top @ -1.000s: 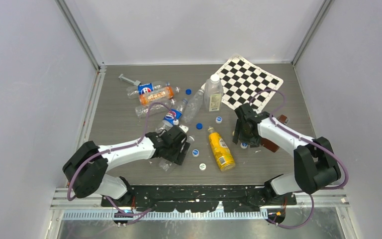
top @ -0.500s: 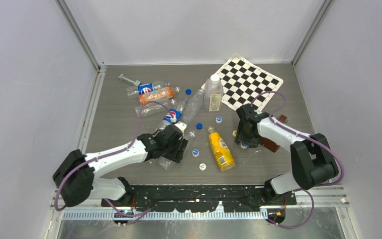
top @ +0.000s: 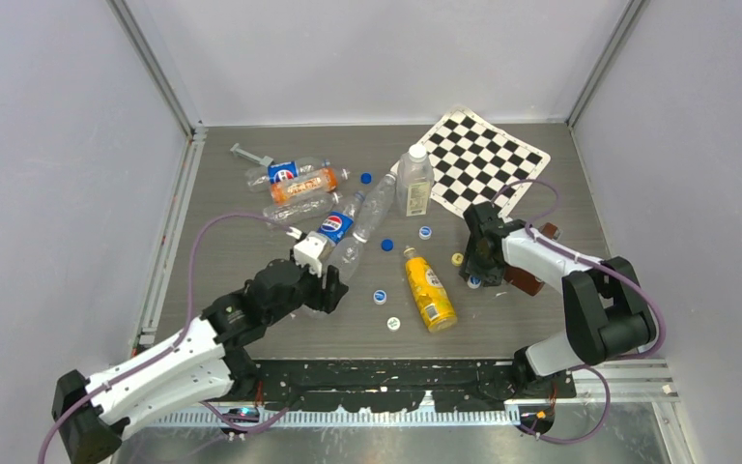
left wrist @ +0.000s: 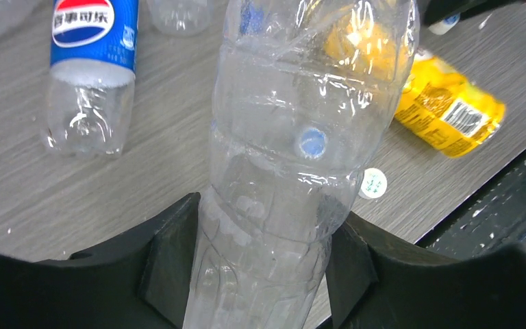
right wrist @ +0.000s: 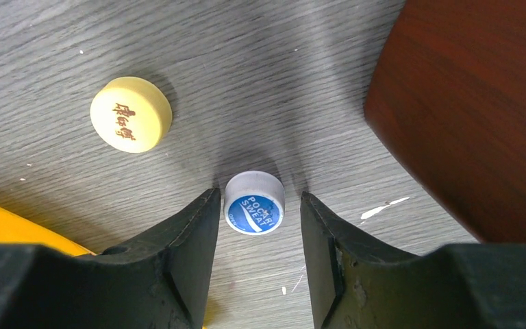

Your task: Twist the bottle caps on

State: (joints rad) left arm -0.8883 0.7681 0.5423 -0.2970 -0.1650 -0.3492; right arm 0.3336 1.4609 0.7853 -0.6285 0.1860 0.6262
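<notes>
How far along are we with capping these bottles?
Done: only the upright labelled bottle looks capped, in white. In hand: the left gripper has its jaws clamped on a clear bottle; the right gripper straddles a blue-and-white cap, not yet touching. Left: screwing it on; more loose caps lie about.
</notes>
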